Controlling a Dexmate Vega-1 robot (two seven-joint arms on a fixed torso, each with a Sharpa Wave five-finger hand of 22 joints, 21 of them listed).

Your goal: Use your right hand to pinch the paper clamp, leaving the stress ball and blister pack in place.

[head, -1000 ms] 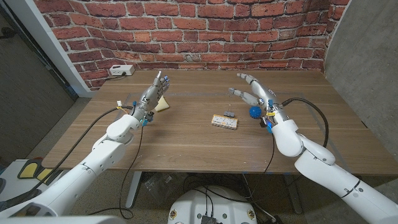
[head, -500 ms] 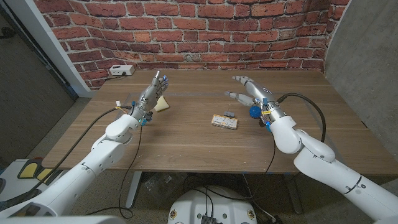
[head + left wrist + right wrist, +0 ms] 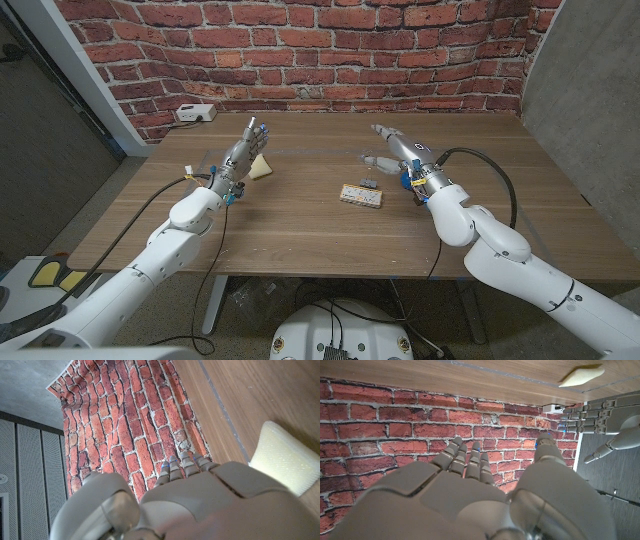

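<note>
Head view, right hand [image 3: 400, 152] above paper clamp [image 3: 369, 183]

Wooden desk [image 3: 300, 225], plank grain running left to right. Pale yellow wedge-shaped piece [image 3: 262, 165] lies on the desk's far left part; foam-like texture [image 3: 285, 457] in the left wrist view. White power strip [image 3: 195, 114] sits at the far left corner against the red brick wall [image 3: 330, 50]. Grey concrete wall [image 3: 590, 70] bounds the right side.
</note>
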